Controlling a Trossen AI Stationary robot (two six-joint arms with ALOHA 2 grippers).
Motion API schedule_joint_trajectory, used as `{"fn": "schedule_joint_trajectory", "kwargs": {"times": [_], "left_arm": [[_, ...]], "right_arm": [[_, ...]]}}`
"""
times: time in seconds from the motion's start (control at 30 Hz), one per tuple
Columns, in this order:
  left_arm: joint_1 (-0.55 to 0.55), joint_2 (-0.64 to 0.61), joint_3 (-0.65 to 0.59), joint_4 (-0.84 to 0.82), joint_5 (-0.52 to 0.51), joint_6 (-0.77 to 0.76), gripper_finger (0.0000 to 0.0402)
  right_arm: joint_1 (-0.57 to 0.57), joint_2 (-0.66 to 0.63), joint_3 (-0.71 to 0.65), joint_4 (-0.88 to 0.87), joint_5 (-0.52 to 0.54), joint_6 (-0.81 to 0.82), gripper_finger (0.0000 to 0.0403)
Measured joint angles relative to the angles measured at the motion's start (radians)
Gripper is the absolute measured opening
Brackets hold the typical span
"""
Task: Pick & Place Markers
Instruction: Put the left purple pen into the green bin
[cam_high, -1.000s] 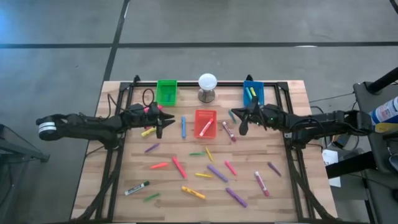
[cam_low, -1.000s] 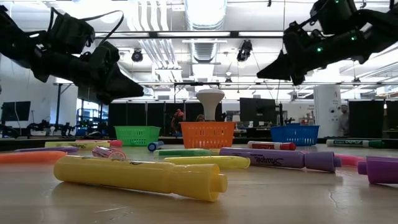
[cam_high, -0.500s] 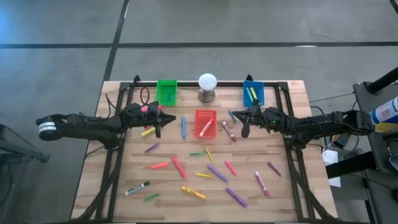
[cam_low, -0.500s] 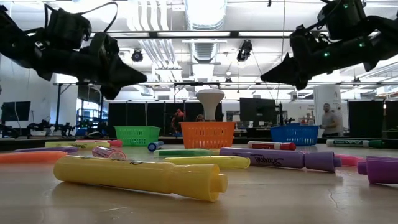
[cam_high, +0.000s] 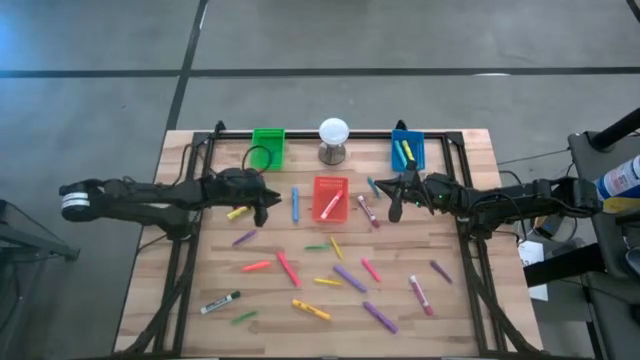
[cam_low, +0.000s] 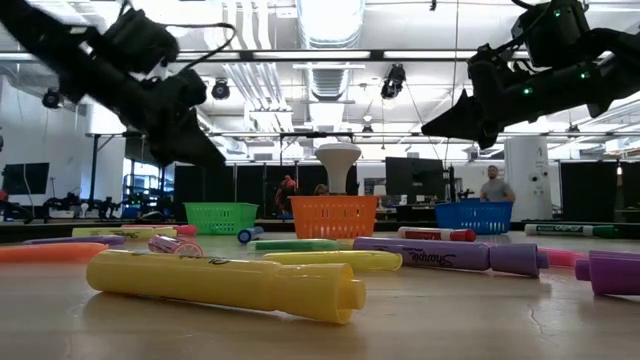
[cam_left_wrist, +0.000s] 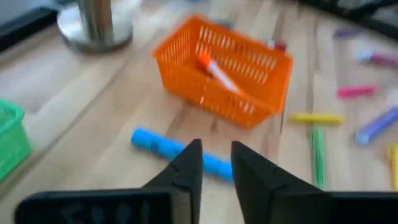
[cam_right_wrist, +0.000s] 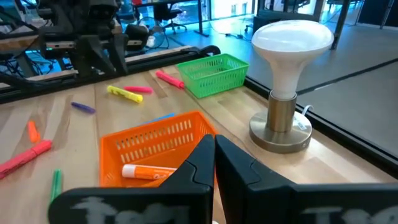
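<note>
Short, thin capped markers (cam_high: 349, 278) in pink, yellow, green, purple and blue lie scattered over the wood-plank table (cam_high: 470, 300); one orange marker (cam_left_wrist: 214, 70) rests in the lattice-walled orange basket (cam_left_wrist: 249, 78). The left gripper (cam_left_wrist: 216, 163) hovers above a blue marker (cam_left_wrist: 174, 149), fingers slightly parted and empty. The right gripper (cam_right_wrist: 213, 155) is closed, empty.
</note>
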Motion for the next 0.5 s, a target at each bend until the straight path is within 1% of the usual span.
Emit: {"fn": "schedule_joint_trajectory", "kwargs": {"times": [0.13,0.27,0.37,0.5], "left_arm": [[-0.06,0.0,0.119,-0.276,-0.076,-0.015,0.0112],[-0.13,0.0,0.216,-0.529,-0.179,-0.055,0.0119],[-0.174,0.0,0.248,-0.671,-0.22,-0.107,0.012],[-0.226,0.0,0.228,-0.765,-0.22,-0.208,0.012]], "right_arm": [[0.0,0.0,-0.002,0.0,0.0,-0.001,0.0008],[0.0,0.0,-0.007,0.0,0.0,0.002,0.0008],[0.0,0.0,-0.01,0.0,0.0,0.005,0.0008],[0.0,0.0,-0.01,0.0,0.0,0.008,0.0008]]}}
